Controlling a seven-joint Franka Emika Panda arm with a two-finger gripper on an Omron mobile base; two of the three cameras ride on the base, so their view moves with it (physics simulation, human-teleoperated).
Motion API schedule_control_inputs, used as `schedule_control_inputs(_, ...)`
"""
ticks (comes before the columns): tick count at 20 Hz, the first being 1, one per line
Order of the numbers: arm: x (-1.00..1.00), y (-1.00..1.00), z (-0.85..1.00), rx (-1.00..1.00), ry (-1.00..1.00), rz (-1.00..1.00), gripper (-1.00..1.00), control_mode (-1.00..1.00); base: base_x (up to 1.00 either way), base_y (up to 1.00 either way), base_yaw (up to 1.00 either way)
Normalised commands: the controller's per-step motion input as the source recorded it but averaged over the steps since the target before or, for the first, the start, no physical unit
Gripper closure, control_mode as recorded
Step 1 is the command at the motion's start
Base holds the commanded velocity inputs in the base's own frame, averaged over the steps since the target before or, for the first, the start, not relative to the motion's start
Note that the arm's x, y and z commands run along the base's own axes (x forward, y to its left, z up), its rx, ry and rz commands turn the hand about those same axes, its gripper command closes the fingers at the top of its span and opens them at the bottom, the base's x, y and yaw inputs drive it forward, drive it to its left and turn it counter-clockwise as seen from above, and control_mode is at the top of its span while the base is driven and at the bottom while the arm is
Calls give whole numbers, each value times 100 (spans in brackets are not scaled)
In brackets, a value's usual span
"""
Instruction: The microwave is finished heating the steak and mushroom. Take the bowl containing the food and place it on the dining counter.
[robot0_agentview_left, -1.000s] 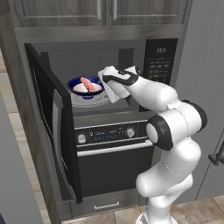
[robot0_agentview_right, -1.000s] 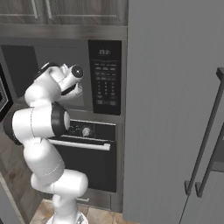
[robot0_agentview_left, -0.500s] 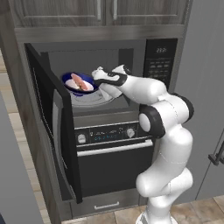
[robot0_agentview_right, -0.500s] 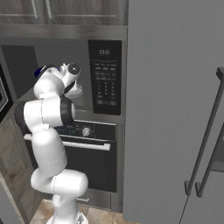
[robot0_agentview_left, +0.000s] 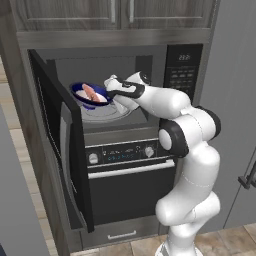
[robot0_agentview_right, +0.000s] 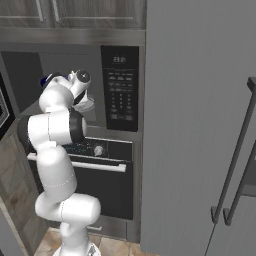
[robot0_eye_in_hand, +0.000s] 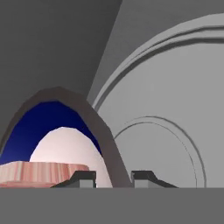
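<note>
Inside the open microwave (robot0_agentview_left: 115, 85), gripper (robot0_agentview_left: 107, 93) clamps the bowl (robot0_agentview_left: 88, 94) rim above the grey turntable (robot0_eye_in_hand: 175, 118); steak (robot0_agentview_left: 91, 93) inside.

Glossy blue bowl (robot0_agentview_left: 87, 94), wood-grain cabinets (robot0_agentview_left: 115, 12)

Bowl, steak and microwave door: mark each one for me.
bowl (robot0_agentview_left: 79, 90), left base view, dark blue rim on its left.
steak (robot0_agentview_left: 90, 93), left base view, middle of the pink slab.
microwave door (robot0_agentview_left: 70, 150), left base view, its dark inner face.
</note>
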Motion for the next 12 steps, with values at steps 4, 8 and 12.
schedule_control_inputs(4,-15,0,0,0,-6,0,100,-100,0,0,0)
schedule_control_inputs(8,-26,0,0,0,-14,0,100,-100,0,0,0)
schedule_control_inputs(12,-44,0,0,3,-24,-1,100,-100,0,0,0)
